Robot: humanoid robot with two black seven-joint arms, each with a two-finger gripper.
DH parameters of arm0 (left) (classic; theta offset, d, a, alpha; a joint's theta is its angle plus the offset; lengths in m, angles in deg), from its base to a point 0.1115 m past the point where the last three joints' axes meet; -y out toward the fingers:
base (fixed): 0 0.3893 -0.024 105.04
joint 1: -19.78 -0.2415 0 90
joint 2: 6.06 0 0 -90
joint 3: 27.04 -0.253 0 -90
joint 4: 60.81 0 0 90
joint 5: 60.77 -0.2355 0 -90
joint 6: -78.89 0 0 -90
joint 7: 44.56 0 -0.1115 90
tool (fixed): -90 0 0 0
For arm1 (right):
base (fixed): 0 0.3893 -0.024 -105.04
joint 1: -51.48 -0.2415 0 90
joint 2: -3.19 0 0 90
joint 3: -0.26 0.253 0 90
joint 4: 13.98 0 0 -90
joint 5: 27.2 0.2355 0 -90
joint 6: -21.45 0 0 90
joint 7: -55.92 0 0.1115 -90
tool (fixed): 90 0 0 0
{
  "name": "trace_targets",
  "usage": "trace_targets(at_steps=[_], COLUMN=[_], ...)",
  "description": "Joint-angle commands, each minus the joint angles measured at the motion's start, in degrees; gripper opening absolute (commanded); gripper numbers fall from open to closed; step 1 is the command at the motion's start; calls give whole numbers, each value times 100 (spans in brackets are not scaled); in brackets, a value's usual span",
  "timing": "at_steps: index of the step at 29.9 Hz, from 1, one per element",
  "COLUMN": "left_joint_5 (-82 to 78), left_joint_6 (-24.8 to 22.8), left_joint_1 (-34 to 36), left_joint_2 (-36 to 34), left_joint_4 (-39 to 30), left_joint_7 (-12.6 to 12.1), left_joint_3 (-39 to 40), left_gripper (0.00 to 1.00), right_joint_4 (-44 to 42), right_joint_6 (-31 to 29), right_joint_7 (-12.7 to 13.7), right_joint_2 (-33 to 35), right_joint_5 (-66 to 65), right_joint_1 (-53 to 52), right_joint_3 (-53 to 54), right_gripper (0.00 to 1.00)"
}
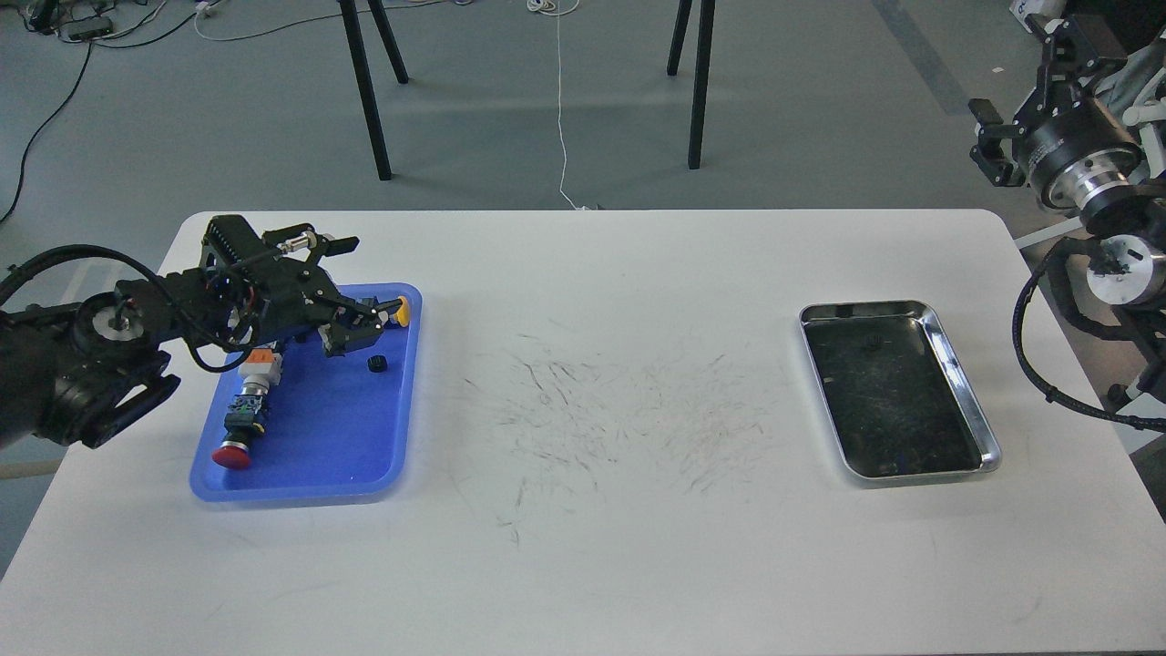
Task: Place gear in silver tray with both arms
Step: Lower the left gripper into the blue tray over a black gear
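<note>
Head view: left gripper (360,328), fingers spread, hovers over blue tray (301,474) at nine o'clock; small black gear (377,364) below; silver tray (966,401) at three o'clock; right gripper (988,137) state unclear.

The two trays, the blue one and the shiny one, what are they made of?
The blue tray looks like plastic: an even, solid blue with a soft, dull sheen and rounded, moulded edges. The silver tray looks like metal, probably steel: its rim gleams brightly, and its dark floor reflects like a mirror and shows scuffs. Neither can be told for sure from looks alone.
</note>
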Motion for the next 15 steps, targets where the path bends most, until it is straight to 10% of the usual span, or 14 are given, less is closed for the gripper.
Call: trace_targets(at_steps=[1, 15], left_joint_5=[-55, -495], left_joint_6=[55, 55], left_joint_1=[-9, 35], left_joint_2=[-53, -44], left_joint_4=[0, -26], left_joint_7=[0, 0], left_joint_3=[-608, -979], left_gripper=[89, 69], right_joint_4=[2, 19], right_joint_6=[9, 0], right_joint_7=[-2, -19], right_joint_2=[-21, -4], right_joint_5=[0, 0], right_joint_1=[43, 192], right_joint_3=[0, 0], right_gripper=[98, 98])
